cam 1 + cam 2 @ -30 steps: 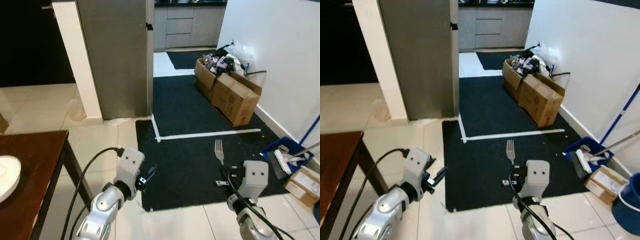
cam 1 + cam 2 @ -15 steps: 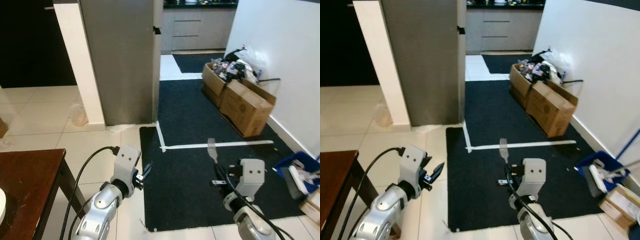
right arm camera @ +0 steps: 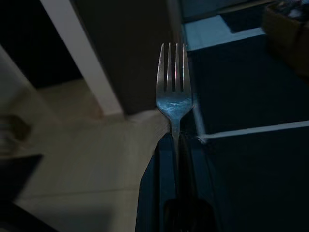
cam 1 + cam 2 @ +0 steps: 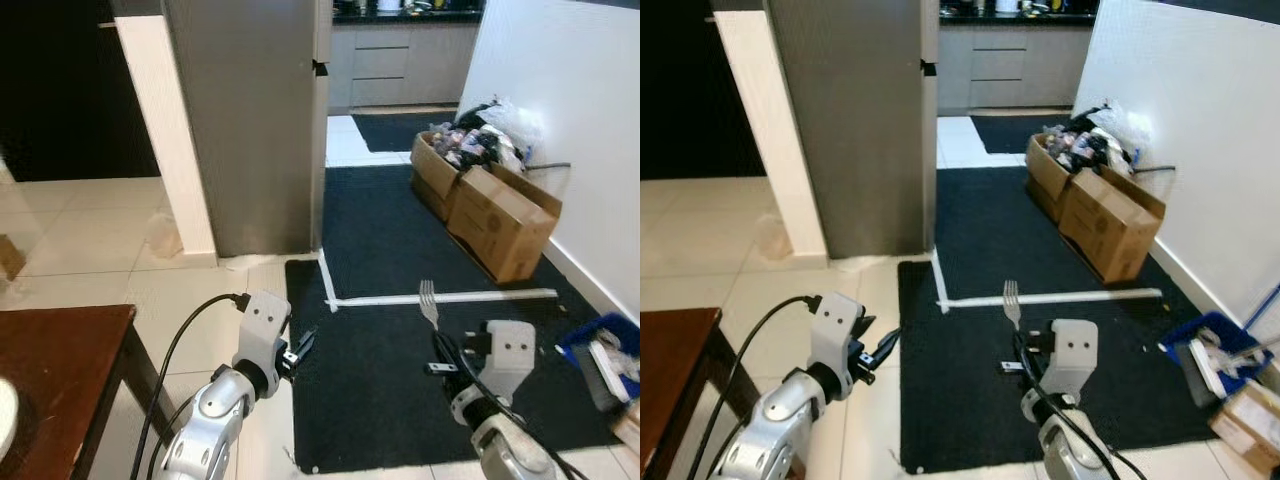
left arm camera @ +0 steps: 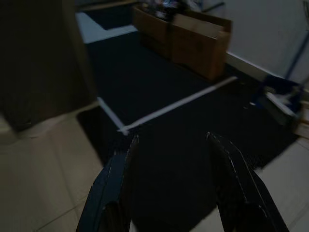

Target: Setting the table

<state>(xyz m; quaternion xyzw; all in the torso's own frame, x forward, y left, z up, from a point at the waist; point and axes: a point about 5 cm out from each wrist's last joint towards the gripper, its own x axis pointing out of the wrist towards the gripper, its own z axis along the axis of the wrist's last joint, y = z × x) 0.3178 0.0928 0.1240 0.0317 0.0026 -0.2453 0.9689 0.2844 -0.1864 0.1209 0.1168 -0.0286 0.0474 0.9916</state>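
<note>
The right tool (image 4: pixel 437 330) is clamped on the handle of a fork (image 4: pixel 428 302), tines forward, held level in front of the robot over the black rug (image 4: pixel 400 250); the right wrist view confirms the grip, the fork (image 3: pixel 174 87) reaching straight out between the two closed fingers. The left tool (image 4: pixel 303 346) carries nothing; its fingers (image 5: pixel 116 188) stand apart in the left wrist view, with only rug and floor tiles beyond them.

The bench (image 4: pixel 60 370) lies low on the robot's left, a dark wooden corner; a white plate (image 4: pixel 5 415) sits at its near left edge, cut off by the frame, so its contents cannot be told. The fork is well apart from the bench and from the plate.

Surroundings: a grey fridge (image 4: pixel 250 120) ahead; cardboard boxes (image 4: pixel 495 215) against the right wall; a white tape line (image 4: pixel 440 298) across the rug.

Assessment of progress: one plate appears to be laid already; the fork is in hand but not yet delivered; judged midway through a carry. Remaining, as far as can be judged: turn toward the bench, approach, lower the fork beside the plate, release. Whether other cutlery is already laid cannot be told, since most of the bench is out of frame.
</note>
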